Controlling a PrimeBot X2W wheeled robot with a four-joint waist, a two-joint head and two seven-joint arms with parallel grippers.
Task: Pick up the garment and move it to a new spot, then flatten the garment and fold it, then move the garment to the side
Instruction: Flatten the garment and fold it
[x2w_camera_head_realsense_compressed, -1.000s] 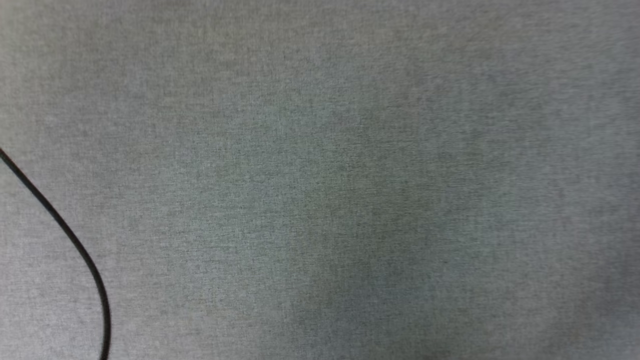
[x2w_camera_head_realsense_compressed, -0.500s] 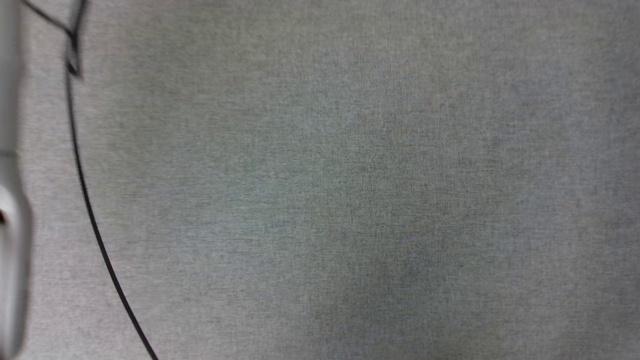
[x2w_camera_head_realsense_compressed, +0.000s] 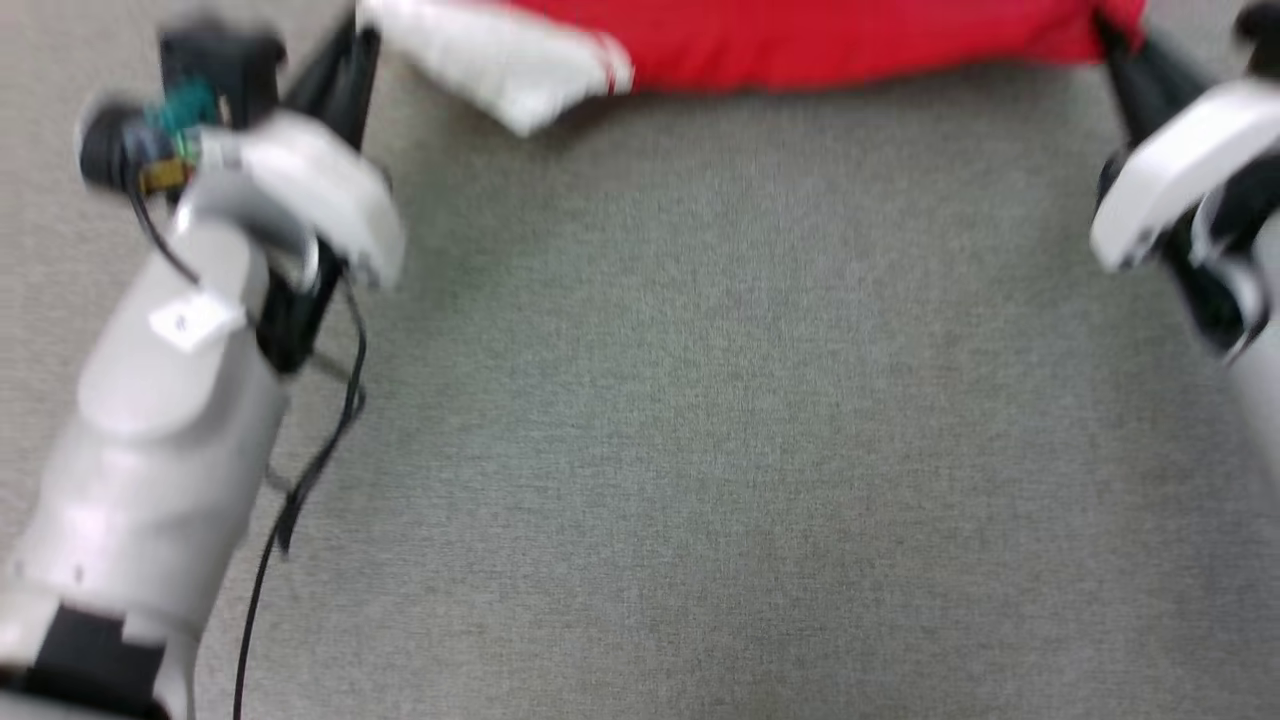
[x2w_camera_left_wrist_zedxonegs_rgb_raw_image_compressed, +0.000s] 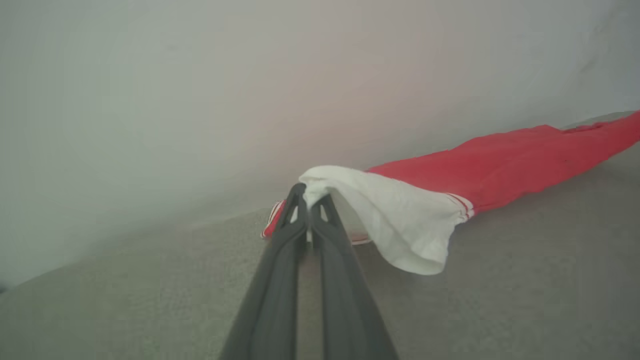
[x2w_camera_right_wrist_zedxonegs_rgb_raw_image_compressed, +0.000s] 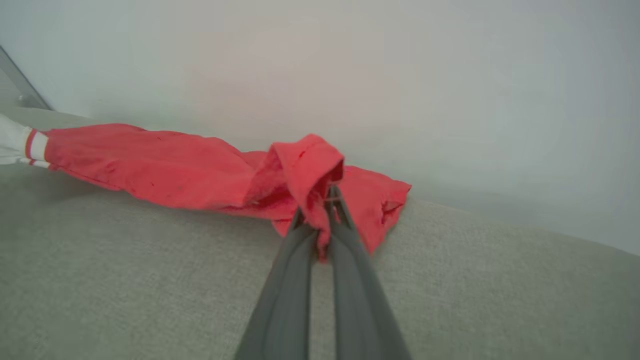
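The garment (x2w_camera_head_realsense_compressed: 800, 40) is a red shirt with a white striped-trim sleeve, stretched across the top edge of the head view over the grey cloth surface. My left gripper (x2w_camera_left_wrist_zedxonegs_rgb_raw_image_compressed: 309, 197) is shut on the white sleeve end (x2w_camera_left_wrist_zedxonegs_rgb_raw_image_compressed: 390, 215); in the head view it sits at the upper left (x2w_camera_head_realsense_compressed: 350, 45). My right gripper (x2w_camera_right_wrist_zedxonegs_rgb_raw_image_compressed: 324, 200) is shut on a bunched red corner (x2w_camera_right_wrist_zedxonegs_rgb_raw_image_compressed: 305, 170), at the upper right of the head view (x2w_camera_head_realsense_compressed: 1110, 45). The garment (x2w_camera_right_wrist_zedxonegs_rgb_raw_image_compressed: 150, 165) hangs in a band between the two grips. Its lettering is hidden.
A grey woven surface (x2w_camera_head_realsense_compressed: 700, 400) spreads below the garment. A black cable (x2w_camera_head_realsense_compressed: 300, 490) hangs beside my pale left forearm (x2w_camera_head_realsense_compressed: 160, 430). A pale wall (x2w_camera_left_wrist_zedxonegs_rgb_raw_image_compressed: 200, 100) stands behind the surface in both wrist views.
The head camera has swung: earlier it showed just grey cloth and a black cable; now both arms and the stretched garment are in the picture, blurred by motion.
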